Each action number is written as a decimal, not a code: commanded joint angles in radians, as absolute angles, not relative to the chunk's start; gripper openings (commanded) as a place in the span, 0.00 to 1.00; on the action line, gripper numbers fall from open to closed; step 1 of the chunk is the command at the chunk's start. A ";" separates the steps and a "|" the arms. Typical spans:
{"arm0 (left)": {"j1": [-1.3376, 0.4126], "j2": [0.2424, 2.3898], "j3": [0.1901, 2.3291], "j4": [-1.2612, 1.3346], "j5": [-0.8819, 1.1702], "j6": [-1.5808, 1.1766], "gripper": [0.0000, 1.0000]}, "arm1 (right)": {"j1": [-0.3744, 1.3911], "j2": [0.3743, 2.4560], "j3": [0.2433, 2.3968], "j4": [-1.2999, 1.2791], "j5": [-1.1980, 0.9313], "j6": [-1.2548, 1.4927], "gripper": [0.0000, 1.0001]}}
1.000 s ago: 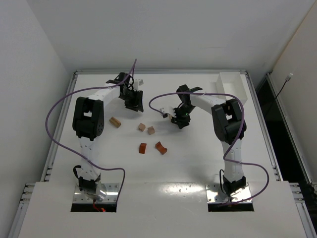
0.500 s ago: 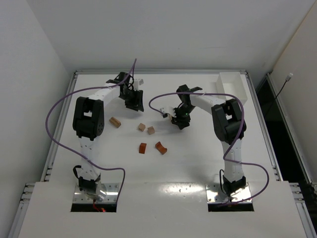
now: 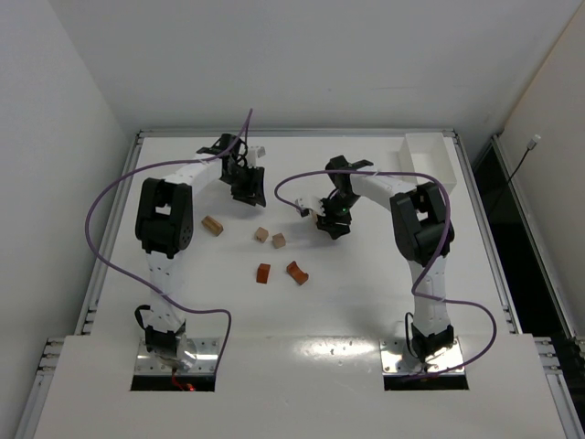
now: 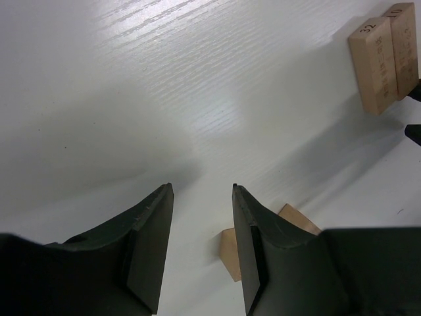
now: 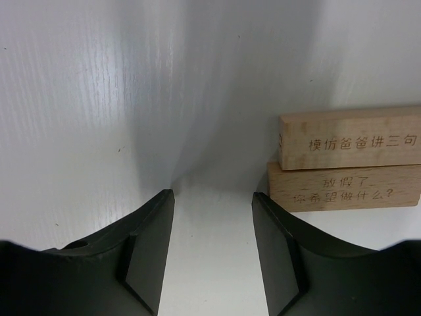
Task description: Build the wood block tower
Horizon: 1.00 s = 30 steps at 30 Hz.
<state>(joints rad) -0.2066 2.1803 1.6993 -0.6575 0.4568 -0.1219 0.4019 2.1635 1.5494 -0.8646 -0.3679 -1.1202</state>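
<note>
While loose blocks lie mid-frame in the top view, left gripper and right gripper sit higher in frame. Left wrist: jaws parted, empty. Right wrist: jaws parted, empty; two touching pale bars at right. Base seemingly laid; next, fetch a cube.

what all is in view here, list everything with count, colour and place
touching bars: 2, pale tan, right of centre
lone bar: 1, pale tan, left of centre
cubes: 2, pale tan, centre, close together
brown blocks: 2, reddish-brown, nearer the arm bases than the cubes
tray: 1, white, far right corner
table: 1, white, under everything
cables: 2, purple, one along each arm
arms: 2, white and black, bases at near edge
left gripper: 1, black, open, empty, near the cubes
right gripper: 1, black, open, empty, beside the touching bars
</note>
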 commanded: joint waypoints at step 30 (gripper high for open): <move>-0.193 2.138 1.701 -0.638 0.399 -0.172 0.33 | 0.383 2.274 1.894 -0.785 0.170 -0.019 0.00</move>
<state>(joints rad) -0.2066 2.1807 1.7050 -0.6567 0.4320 -0.1406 0.3759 2.1944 1.7416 -0.7193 0.0196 -0.3656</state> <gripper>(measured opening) 0.332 0.000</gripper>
